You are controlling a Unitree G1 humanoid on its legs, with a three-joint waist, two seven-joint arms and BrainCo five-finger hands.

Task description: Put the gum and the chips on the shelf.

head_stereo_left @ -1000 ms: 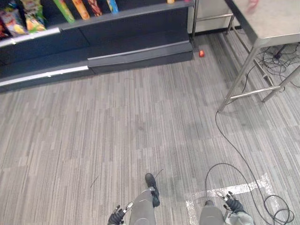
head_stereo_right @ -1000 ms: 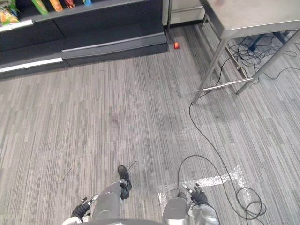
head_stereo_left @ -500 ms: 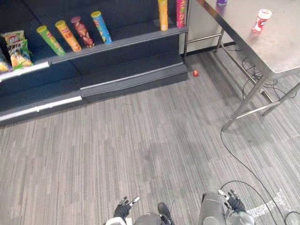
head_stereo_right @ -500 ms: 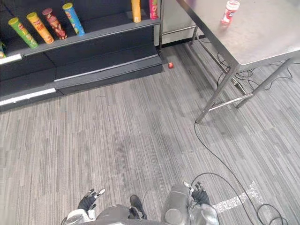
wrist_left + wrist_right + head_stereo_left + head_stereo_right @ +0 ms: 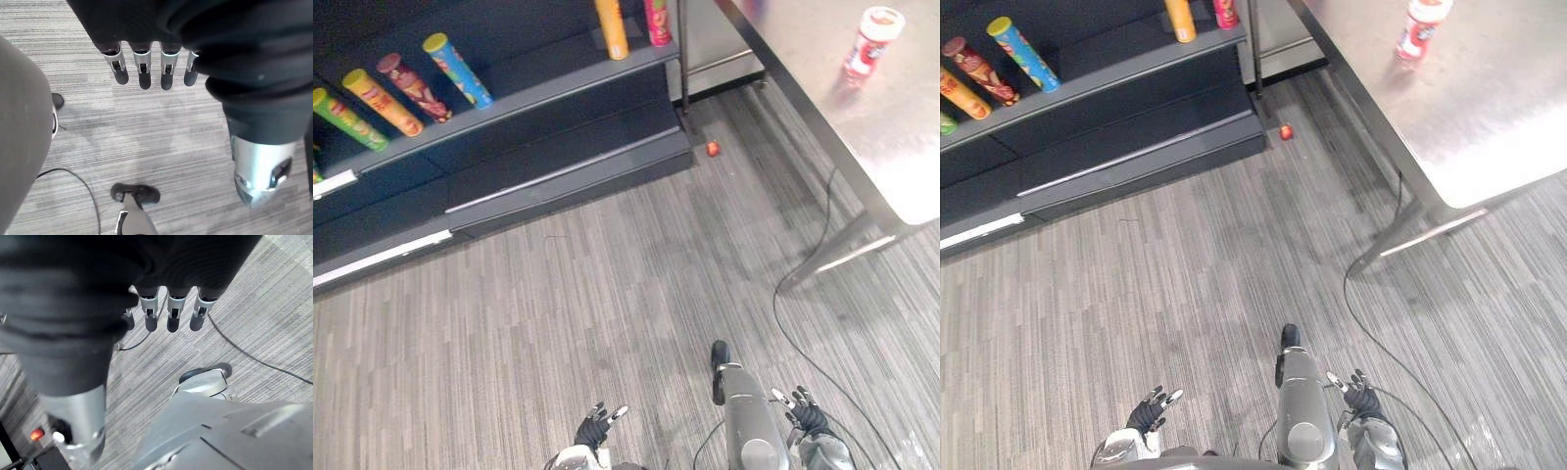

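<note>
The whole picture has slid over since a moment ago, so it is the whole robot that has walked and turned, not the things. The shiny surface [image 5: 901, 127] now takes up much more of the right side. The red and white tub [image 5: 872, 41] on it, which I think is the gum, looks closer. The tub stands upright by itself, well apart from both hands. The dark shelf [image 5: 538, 93] is off to the left with tall chip cans [image 5: 457, 69] already on it. A small red thing [image 5: 712, 148] sits on the floor [image 5: 607, 294] near the shelf's corner. I cannot pick out the chips that need to be moved. The left hand [image 5: 1149, 413] and the right hand [image 5: 1362, 399] hang low over the floor, fingers straight and loose, with nothing in them. So nothing is picked up yet. I think the robot is heading to the surface for the tub first. It must get nearer before a hand can reach it.
</note>
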